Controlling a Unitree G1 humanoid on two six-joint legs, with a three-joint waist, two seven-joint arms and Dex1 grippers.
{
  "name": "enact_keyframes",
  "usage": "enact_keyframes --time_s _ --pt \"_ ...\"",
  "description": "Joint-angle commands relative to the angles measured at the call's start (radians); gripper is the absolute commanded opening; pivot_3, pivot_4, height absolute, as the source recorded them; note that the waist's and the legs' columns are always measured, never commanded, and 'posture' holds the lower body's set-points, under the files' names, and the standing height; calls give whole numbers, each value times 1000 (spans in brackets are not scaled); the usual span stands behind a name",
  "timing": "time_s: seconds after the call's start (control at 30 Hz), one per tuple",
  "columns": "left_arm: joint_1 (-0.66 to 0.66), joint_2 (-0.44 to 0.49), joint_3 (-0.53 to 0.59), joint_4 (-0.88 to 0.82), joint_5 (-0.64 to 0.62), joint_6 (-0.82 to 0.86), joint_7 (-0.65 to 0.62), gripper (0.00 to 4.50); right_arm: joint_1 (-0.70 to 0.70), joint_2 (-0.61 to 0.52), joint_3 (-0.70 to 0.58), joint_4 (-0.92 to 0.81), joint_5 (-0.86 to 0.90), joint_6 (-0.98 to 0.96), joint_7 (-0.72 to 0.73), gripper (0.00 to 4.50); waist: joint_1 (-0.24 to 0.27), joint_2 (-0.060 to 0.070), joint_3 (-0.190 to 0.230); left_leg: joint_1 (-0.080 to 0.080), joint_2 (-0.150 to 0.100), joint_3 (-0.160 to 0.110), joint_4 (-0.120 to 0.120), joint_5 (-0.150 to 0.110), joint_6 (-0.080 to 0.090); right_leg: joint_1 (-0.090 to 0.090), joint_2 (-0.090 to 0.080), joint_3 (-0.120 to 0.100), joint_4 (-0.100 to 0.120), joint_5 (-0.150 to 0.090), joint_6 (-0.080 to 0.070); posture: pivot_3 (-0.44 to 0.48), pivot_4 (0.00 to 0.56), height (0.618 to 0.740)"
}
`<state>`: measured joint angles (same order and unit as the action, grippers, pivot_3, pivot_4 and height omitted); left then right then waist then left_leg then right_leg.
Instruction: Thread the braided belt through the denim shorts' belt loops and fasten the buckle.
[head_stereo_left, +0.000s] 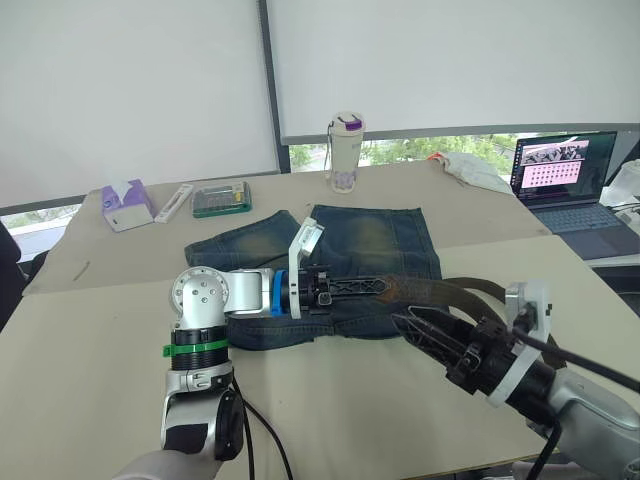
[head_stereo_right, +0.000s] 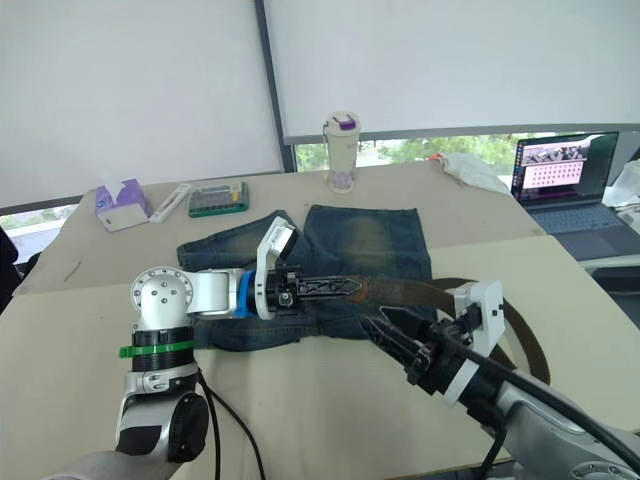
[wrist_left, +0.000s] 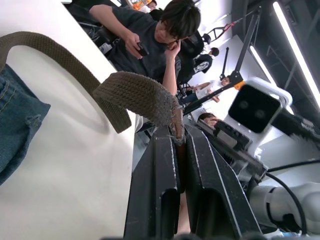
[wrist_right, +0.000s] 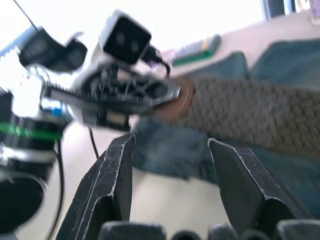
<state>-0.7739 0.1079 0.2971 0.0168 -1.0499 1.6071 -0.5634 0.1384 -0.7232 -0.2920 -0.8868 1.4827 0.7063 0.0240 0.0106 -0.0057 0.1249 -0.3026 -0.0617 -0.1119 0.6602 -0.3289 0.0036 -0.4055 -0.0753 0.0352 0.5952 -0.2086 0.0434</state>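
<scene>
One braided belt (head_stereo_left: 450, 292), one denim shorts (head_stereo_left: 370, 245), two hands.

My view takes in a wide beige table (head_stereo_left: 120, 360) backed by two white roller blinds (head_stereo_left: 130, 90) split by a dark window frame (head_stereo_left: 268, 80), with green foliage showing beneath them. An open laptop with a lit screen (head_stereo_left: 563, 166) sits at the right, and long ceiling strip lights (wrist_left: 295, 45) glow overhead.
</scene>
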Motion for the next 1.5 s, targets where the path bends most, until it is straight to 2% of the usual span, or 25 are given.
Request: enact_keyframes --time_s 0.03,0.2,0.3,0.83,1.03,1.27,1.4,1.5 --pt "-15 15 -6 -26 -61 7 1 0 -41 21 1 16 64 -64 -31 2625 0 0 0 0 0 0 0 0 0 0 0 0 0 0 0 0 150 740" --pt "1 28 -21 -49 -81 7 13 0 -80 49 26 32 99 -92 -49 2625 0 0 0 0 0 0 0 0 0 0 0 0 0 0 0 0 150 740" --pt "11 26 -12 -51 -103 7 22 0 -88 56 36 46 100 -92 -74 1821 0 0 0 0 0 0 0 0 0 0 0 0 0 0 0 0 150 740" --pt "-17 28 63 16 -246 7 106 0 -115 115 55 79 153 -133 -128 1821 0 1 0 0 0 -1 0 0 0 -1 0 0 0 0 0 0 150 740" --pt "2 65 28 14 -294 7 118 0 -139 146 52 83 158 -152 -138 1821 -2 2 -1 0 0 -1 0 0 0 -2 0 0 0 0 0 0 150 740" --pt "-25 69 54 76 -369 -14 168 0 -139 150 68 94 136 -143 -156 1821 -1 2 -1 0 0 -1 0 0 0 -2 0 0 0 0 -1 0 150 740" --pt "-22 75 48 86 -415 -25 196 0 -147 157 76 99 121 -140 -156 1821 -1 3 -2 0 0 -1 -1 0 0 -4 0 0 0 0 -1 0 150 740" --pt "-41 77 64 142 -506 -60 246 0 -152 158 81 112 109 -137 -159 1821 -1 3 -2 0 0 -1 -1 0 0 -5 0 0 0 1 -1 0 150 740"
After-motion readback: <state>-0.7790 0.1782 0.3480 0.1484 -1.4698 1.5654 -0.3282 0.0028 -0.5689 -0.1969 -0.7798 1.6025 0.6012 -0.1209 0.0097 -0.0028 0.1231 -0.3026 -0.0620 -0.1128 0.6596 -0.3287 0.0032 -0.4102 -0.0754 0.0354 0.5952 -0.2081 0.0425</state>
